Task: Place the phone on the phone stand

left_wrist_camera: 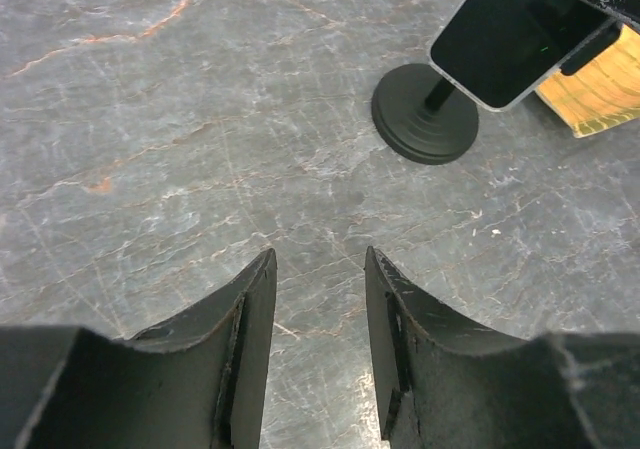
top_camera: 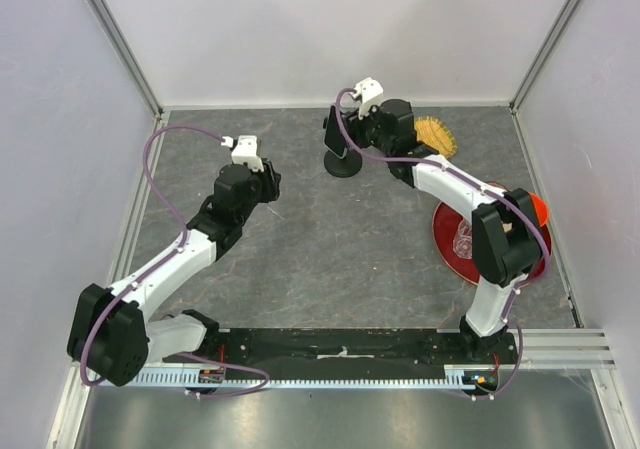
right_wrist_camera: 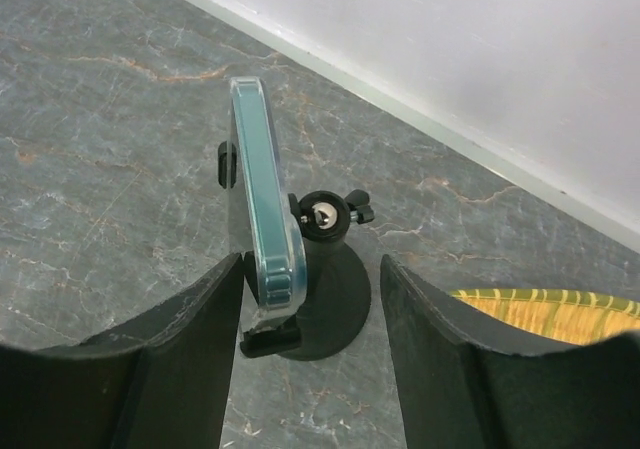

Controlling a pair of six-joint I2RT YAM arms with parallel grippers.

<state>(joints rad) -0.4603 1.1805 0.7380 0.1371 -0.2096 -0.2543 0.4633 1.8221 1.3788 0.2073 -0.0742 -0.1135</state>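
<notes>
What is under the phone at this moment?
The phone rests in the phone stand: a small clip catches its bottom edge, and the round base sits on the table below. The cradle's face behind the phone is covered.

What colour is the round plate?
Dark red; the round flat plate shows best in the top external view.

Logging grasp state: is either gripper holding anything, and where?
Nothing held: left gripper and right gripper are open; the phone sits in the phone stand.
</notes>
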